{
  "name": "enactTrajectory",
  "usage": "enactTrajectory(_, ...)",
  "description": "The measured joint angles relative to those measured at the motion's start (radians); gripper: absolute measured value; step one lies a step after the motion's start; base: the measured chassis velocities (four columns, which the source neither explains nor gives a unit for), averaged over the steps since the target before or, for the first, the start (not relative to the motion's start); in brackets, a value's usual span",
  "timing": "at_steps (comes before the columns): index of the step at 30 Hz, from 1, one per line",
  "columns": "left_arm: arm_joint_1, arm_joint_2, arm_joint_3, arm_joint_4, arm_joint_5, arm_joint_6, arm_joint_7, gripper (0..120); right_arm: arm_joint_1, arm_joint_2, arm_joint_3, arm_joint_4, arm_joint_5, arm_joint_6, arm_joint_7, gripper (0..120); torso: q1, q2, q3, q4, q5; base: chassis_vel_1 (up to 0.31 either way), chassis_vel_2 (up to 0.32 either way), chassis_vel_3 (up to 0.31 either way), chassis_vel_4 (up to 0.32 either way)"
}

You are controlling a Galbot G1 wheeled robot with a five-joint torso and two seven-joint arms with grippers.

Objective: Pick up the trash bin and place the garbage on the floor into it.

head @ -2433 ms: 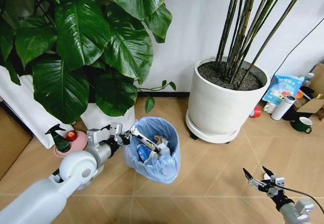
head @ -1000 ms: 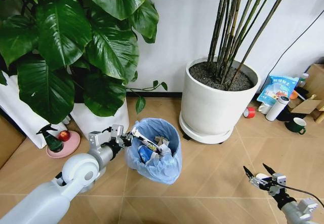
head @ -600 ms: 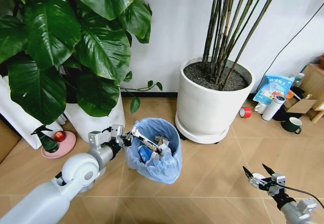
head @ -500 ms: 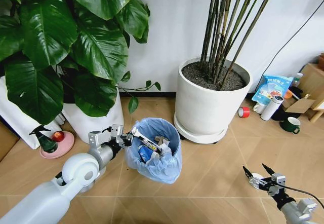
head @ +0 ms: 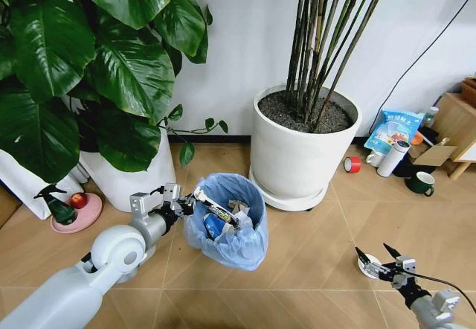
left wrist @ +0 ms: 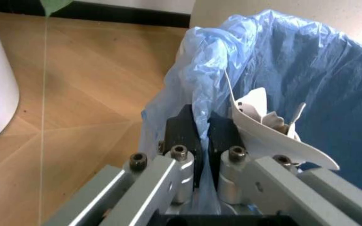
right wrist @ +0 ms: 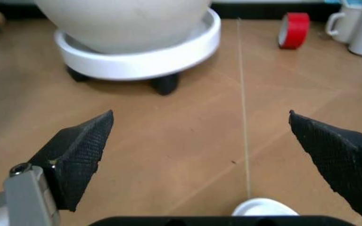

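Head view, from the left side: a green spray bottle (head: 49,203) stands on a pink dish (head: 73,215) on the floor (head: 297,247), beside a white pot (head: 130,180) carrying a broad-leaved plant (head: 97,61). The left claw (head: 181,203) sits at the near-left rim of the trash bin (head: 225,221); the left wrist view shows its black pads (left wrist: 182,129) pressed narrowly together on the crinkly blue bag (left wrist: 294,75) at that rim, so it is clamped on the bin. Crumpled white and blue litter (head: 219,217) lies inside the bin. Behind and to the right stands a large white pot (head: 301,154) on a wheeled saucer, full of thin dark stems. Further right, along the wall, lie a red tape roll (head: 352,164), a white tube (head: 392,158) and a green cup (head: 422,184). The right claw (head: 378,257) hangs low over the floor with its tips spread wide, holding nothing; a white round lid (head: 367,269) lies on the floor just beneath it, also seen in the right wrist view (right wrist: 264,206).
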Motion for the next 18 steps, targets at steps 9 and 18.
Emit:
enactTrajectory(9,0.000,0.004,0.000,0.000,-0.002,0.001,-0.006,0,0.090,0.029,-0.057,-0.117,-0.107,-0.007,0.075,100,0.000,0.000,0.000,0.0001,0.0002,0.000,0.000,0.000,0.000)
enactTrajectory(18,-0.015,0.015,0.006,0.010,-0.019,0.003,-0.013,0,0.194,0.060,-0.126,-0.271,-0.102,-0.053,0.103,100,0.000,0.000,0.000,0.0001,0.0001,0.000,0.000,0.000,0.000)
